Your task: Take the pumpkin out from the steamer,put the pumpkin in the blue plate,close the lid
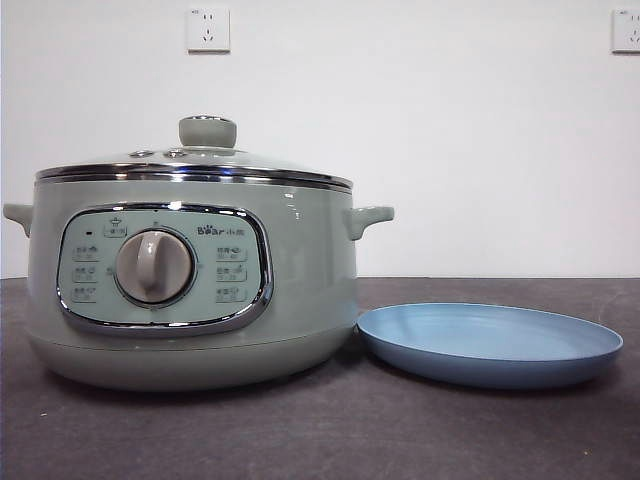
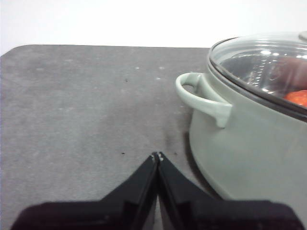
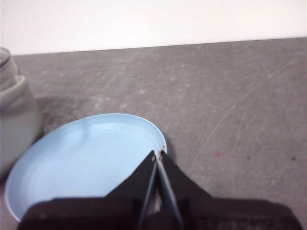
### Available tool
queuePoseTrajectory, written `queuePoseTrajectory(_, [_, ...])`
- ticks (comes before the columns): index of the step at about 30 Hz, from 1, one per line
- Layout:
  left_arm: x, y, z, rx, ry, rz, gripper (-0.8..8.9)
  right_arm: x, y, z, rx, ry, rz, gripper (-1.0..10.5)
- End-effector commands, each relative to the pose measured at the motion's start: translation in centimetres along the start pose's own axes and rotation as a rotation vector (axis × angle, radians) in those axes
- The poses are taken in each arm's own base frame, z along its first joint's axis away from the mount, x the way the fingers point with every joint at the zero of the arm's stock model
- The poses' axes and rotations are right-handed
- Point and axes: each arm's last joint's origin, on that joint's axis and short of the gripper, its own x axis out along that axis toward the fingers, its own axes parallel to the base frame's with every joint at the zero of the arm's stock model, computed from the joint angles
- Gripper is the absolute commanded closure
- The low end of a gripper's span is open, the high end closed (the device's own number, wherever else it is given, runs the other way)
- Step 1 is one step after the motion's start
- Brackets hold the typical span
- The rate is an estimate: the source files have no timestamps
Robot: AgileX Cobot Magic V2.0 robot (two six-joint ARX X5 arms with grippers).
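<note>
steamer: the sage-green Bear steamer (image 1: 190, 290) is sitting on the dark grey table (image 1: 330, 430), control panel and grey dial (image 1: 154, 266) facing the front camera

lid: the glass lid (image 1: 200, 160) is sitting closed on the pot, with its green knob (image 1: 208, 131) standing on top (so nothing's been opened yet)

pumpkin: the pumpkin (image 2: 297, 97) is sitting inside the steamer; only a bit of orange-red is showing through the glass in the left wrist view, and I can't make out the stem

blue plate: the blue plate (image 1: 490, 345) is lying flat on the table just beside the steamer, its rim close to the pot's base, though I can't tell if they're touching

left tool: the left tool (image 2: 158, 155) is hanging over bare table near the steamer's side handle (image 2: 204, 96), jaws pressed together with nothing between them

right tool: the right tool (image 3: 159, 154) is hovering above the blue plate's edge, jaws closed on nothing as well

wall: two white power sockets (image 1: 208, 29) are showing up on the white wall behind (neither arm is showing in the front view)
</note>
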Motion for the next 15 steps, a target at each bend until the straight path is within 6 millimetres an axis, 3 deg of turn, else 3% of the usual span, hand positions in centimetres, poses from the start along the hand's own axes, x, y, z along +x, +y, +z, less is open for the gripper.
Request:
queuePoseTrajectory(1, [0.15, -0.10, -0.47, -0.142, 0.015, -0.049, 8.16, 0.07, -0.02, -0.34, 0.329, 0.014, -0.001, 9.6])
queuePoseTrajectory(4, [0.13, -0.31, -0.44, -0.333, 0.031, -0.118, 8.16, 0.07, -0.02, -0.34, 0.510, 0.013, -0.004, 9.6])
queuePoseTrajectory(6, [0.12, -0.40, -0.42, -0.390, 0.041, -0.150, 8.16, 0.07, -0.03, -0.33, 0.540, 0.012, -0.007, 9.6])
queuePoseTrajectory(15, [0.00, -0.59, 0.23, -0.398, 0.007, -0.212, 8.20, -0.18, 0.20, 0.31, 0.529, 0.023, 0.050, 9.6])
